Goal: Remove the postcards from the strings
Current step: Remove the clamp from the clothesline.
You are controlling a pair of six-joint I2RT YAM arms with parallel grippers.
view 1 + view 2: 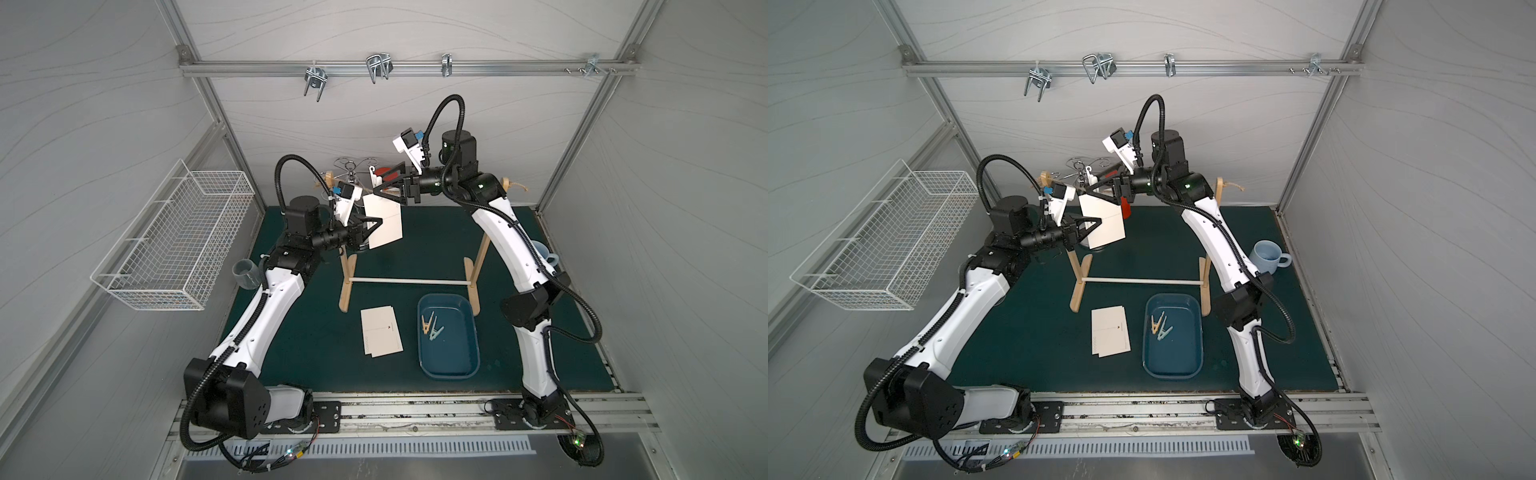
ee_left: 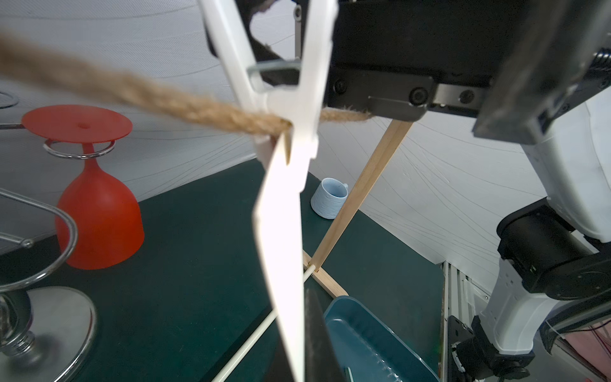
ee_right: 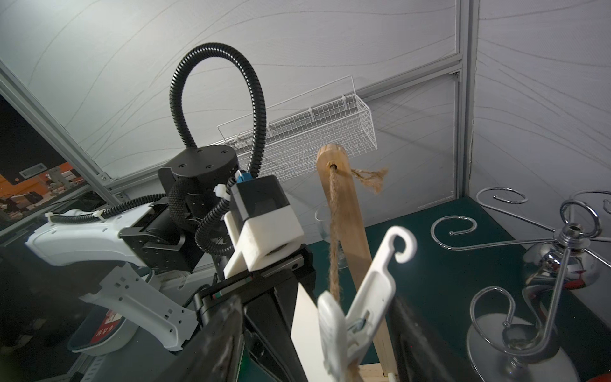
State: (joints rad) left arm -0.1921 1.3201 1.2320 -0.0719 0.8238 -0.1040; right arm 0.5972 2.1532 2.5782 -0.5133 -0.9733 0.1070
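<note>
One white postcard (image 1: 384,220) (image 1: 1104,224) hangs from the tan string (image 2: 165,96) (image 3: 334,231), pinned by a white clothespeg (image 2: 297,99) (image 3: 373,291). My left gripper (image 1: 377,221) (image 2: 297,357) is shut on the card's lower part, and the card runs edge-on between its fingers. My right gripper (image 1: 380,187) (image 3: 330,347) stands open around the peg's handles, one dark finger on each side. One finger is still well apart from the peg. Two more postcards (image 1: 381,336) (image 1: 1110,336) lie stacked on the green mat.
A blue tray (image 1: 453,353) beside the stack holds loose pegs (image 1: 430,326). The wooden stand's white dowel (image 1: 409,281) crosses low. Behind the string are a chrome rack (image 3: 529,297) and a hanging red glass (image 2: 99,211). A blue mug (image 1: 1266,255) stands right, a wire basket (image 1: 174,237) left.
</note>
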